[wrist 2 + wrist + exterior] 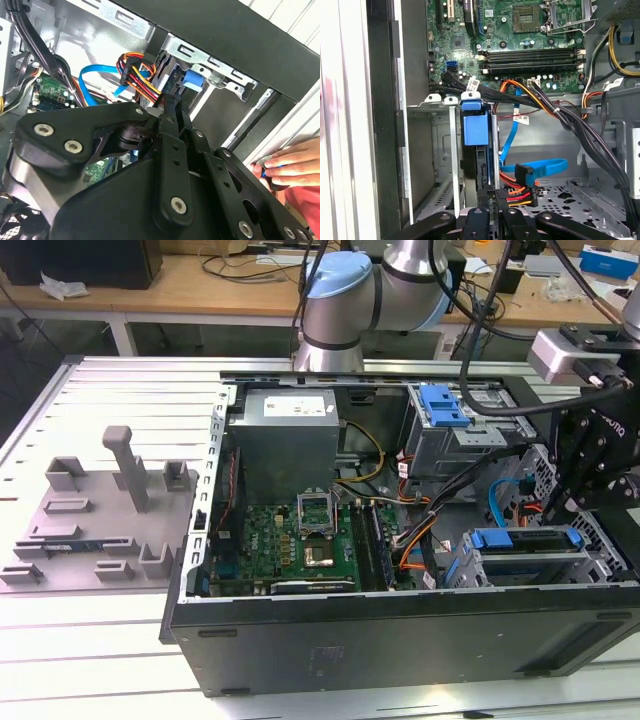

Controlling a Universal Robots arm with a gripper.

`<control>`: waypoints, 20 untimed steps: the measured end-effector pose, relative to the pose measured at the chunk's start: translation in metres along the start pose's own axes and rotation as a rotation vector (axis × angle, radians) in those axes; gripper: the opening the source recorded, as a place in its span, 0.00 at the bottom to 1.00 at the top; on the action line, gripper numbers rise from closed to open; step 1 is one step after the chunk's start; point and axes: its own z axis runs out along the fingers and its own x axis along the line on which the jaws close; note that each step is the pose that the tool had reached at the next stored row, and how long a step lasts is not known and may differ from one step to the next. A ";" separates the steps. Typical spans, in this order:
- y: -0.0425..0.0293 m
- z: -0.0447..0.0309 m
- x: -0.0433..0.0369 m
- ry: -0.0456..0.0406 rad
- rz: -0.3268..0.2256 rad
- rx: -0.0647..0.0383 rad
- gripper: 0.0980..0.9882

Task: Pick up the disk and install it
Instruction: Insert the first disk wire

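Your gripper (172, 105) looks pressed together, right at the end of the disk (475, 127). Keep the disk straight in its slot, clear of the cables (585, 135).

Silver-grey tubular robot arm (330, 340) up top, capped with a pale blue rounded joint cover (342, 285). Thick black cables (484, 305) loop off it, running past a small grey box-shaped camera housing (565, 352). Now the matte black angular gripper (172, 107): flat linkage bars, broad rounded plates, each pivot pinned with round silver screw heads (73, 146). In the exterior view, a white marking (612, 425) shows on its black body.
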 end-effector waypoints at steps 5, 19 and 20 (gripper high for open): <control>0.0000 0.0022 0.0000 0.0000 0.000 0.000 0.08; -0.0001 0.0052 0.0021 0.0000 0.000 0.000 0.08; -0.0001 0.0057 0.0021 -0.0001 0.000 0.000 0.08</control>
